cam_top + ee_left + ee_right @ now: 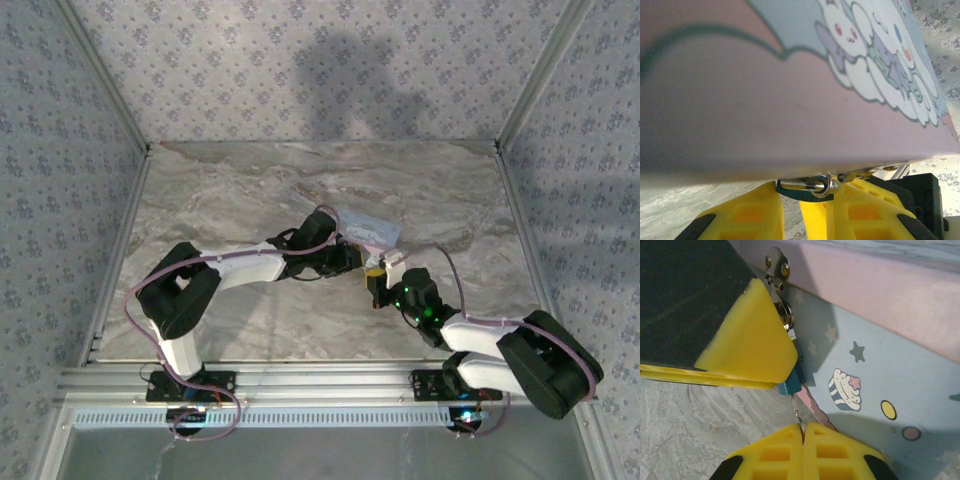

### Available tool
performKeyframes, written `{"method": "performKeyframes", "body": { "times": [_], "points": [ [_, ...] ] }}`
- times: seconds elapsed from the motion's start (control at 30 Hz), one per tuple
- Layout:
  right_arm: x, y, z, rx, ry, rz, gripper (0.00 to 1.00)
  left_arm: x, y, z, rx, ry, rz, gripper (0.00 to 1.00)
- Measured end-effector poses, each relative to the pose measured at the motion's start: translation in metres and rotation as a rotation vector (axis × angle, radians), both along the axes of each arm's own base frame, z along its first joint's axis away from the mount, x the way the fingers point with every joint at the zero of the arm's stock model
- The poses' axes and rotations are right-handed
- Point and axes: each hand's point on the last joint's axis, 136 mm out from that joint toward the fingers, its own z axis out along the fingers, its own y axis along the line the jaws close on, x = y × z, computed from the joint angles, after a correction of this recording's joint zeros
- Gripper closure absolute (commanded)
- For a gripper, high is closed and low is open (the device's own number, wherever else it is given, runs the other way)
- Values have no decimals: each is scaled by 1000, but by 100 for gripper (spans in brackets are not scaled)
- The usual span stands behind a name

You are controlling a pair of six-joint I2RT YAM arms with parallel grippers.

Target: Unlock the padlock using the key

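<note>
A: Where is the tiny blue-bodied padlock (790,386)?
B: On the silver hasp (776,267) at the lid edge of the pastel pink-and-blue cartoon box (880,370), pinched in the left gripper (792,197).
A: And the right gripper (803,430)?
B: Closed on the thin silvery key (797,412) just below the padlock. Bare marble tabletop (230,190) lies open on every side.
</note>
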Motion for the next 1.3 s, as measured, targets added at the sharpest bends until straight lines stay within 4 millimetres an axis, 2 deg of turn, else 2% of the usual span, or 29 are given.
{"method": "performKeyframes", "body": {
  "times": [0.7, 1.0, 1.3],
  "points": [
    [19, 4, 0, -48, -95, -1, 100, 12, 1, 2, 13, -21, 49, 78],
    [34, 4, 15, -18, -130, -17, 100, 20, -3, 13, -19, -44, 60, 78],
    [37, 0, 17, -20, -147, -6, 100, 22, -5, 17, -28, -54, 62, 78]
  ]
}}
